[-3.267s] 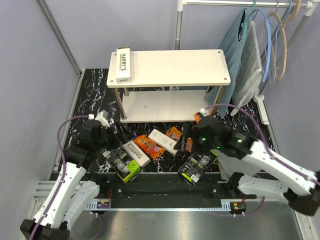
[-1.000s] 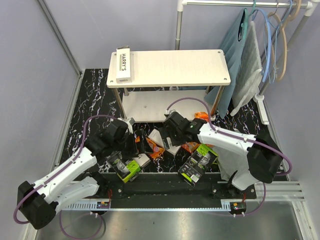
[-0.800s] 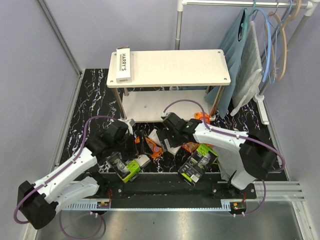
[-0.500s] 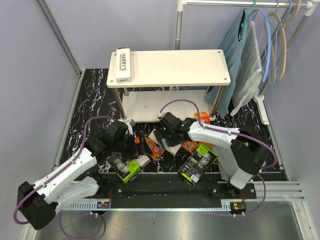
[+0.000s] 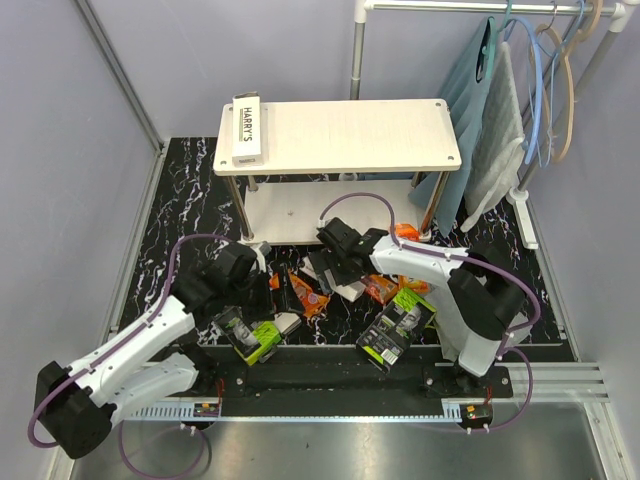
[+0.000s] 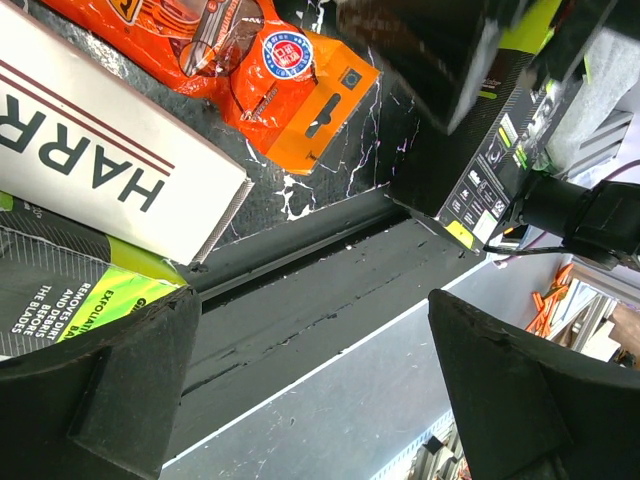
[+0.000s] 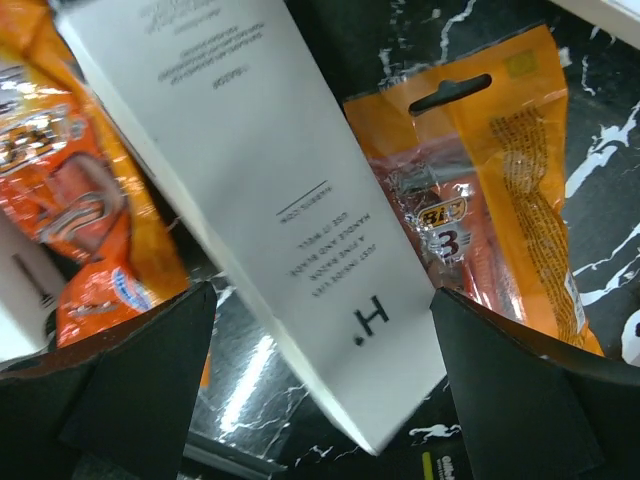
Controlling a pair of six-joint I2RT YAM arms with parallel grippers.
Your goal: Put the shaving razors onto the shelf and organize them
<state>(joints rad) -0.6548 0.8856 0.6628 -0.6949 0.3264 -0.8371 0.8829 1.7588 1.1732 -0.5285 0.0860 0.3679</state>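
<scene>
While both tools stand with their jaws spread as wide as they go and nothing between them, the right gripper (image 7: 320, 300) hangs low over a long white cardboard box printed with a black "H." (image 7: 280, 200). This box lies flat on the black marbled tabletop (image 5: 190, 190) between flat glossy orange razor packs (image 7: 500, 180), just in front of the low two-tier shelf of cream boards and shiny metal legs (image 5: 350, 135). It looks light and stiff, with smooth, rather slippery faces. I judge the best hold to be across its narrow width near the middle, so that it neither tips nor swings, and with a modest squeeze, since thin card dents. The left gripper (image 6: 315, 320), equally spread, hovers near the end of a second white "HARRY'S" box (image 6: 90, 170), which rests on a black-and-lime-green blister pack (image 6: 60, 290). That pack is probably springy plastic, and the orange packs look limp and slick, so an edge pinch would suit them best. A third white "HARRY'S" box (image 5: 247, 130) already lies at the left end of the shelf's top board; the rest are on the tabletop. Compared with a few seconds ago, both arms have come down closer to the pile. Within the last second the right arm has crept leftward and toward the shelf over its box, while the left arm, the jaws and the shelved box are unchanged.
</scene>
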